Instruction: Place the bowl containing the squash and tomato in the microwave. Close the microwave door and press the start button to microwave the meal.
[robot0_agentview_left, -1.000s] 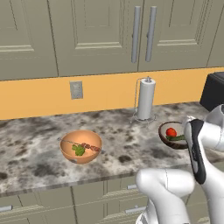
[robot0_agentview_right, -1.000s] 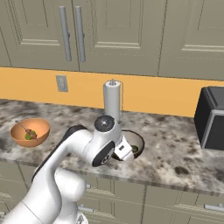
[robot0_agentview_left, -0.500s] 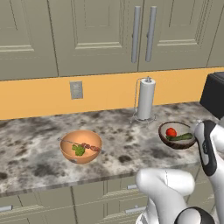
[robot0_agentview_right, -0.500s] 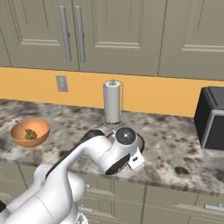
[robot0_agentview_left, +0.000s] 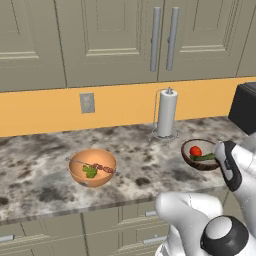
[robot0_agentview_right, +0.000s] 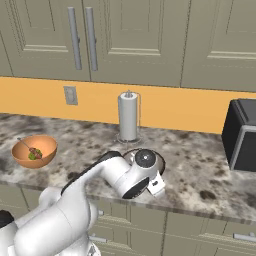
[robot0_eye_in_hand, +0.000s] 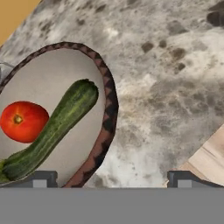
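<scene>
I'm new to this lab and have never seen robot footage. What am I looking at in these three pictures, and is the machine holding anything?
It's a rendered kitchen with a white robot arm. Two pictures come from cameras behind the arm, one on each side. The third looks along its gripper, whose jaws stand apart, one fingertip over the rim of the brown bowl; nothing is held. That bowl holds a squash and a tomato. Also on the stone counter: an orange bowl, a paper towel holder and the black microwave.

The bowl has a dark brown zigzag-patterned rim and pale beige inside (holding a glossy red tomato and dark green squash); beside it, mottled grey-brown counter.
</scene>
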